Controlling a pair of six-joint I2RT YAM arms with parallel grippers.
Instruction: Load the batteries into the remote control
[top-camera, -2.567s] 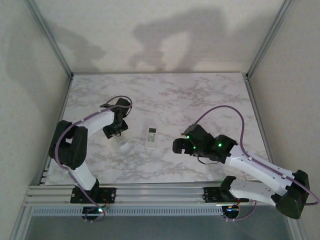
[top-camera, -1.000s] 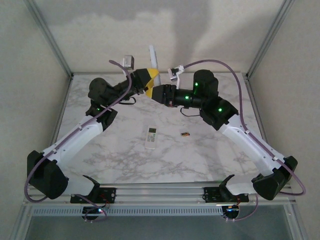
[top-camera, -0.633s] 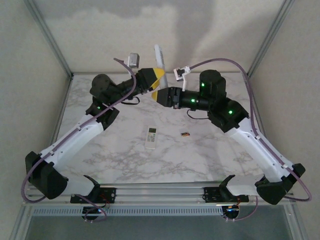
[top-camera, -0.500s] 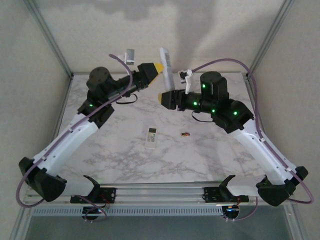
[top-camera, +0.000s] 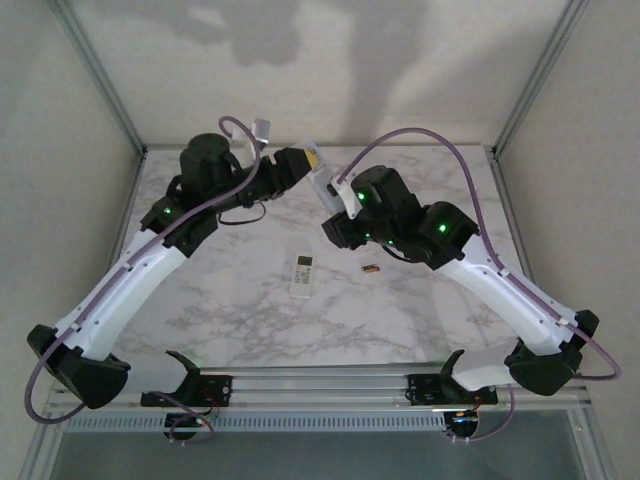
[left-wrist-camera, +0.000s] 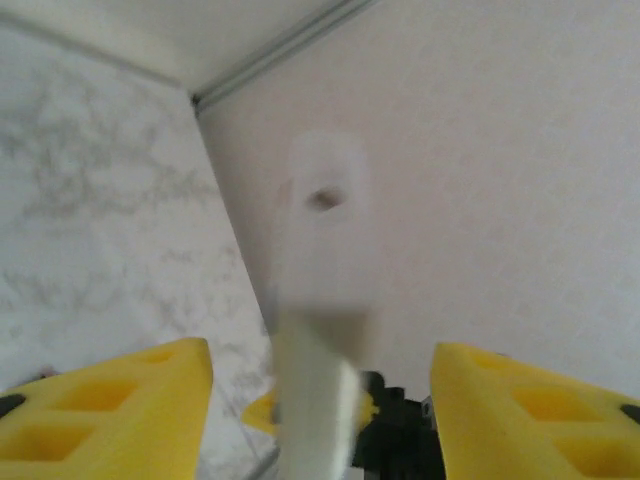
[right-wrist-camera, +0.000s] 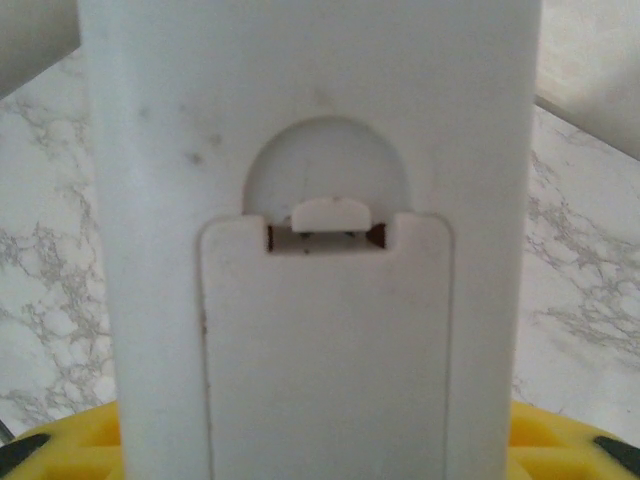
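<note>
Your right gripper (right-wrist-camera: 320, 445) stays clamped on the remote control (top-camera: 322, 178). Half a second ago the remote stood upright at 12 o'clock; now it hangs lower over the table (top-camera: 430, 190), tipped toward 11 o'clock, with its battery cover (right-wrist-camera: 325, 350) facing the right wrist camera. Your left gripper (top-camera: 305, 158), which met it a second ago, now holds its yellow fingers (left-wrist-camera: 110, 400) apart on either side of the remote's far end, touching neither side. One battery (top-camera: 371, 268) lies unmoved at 3 o'clock of the shorter remote (top-camera: 302, 276).
</note>
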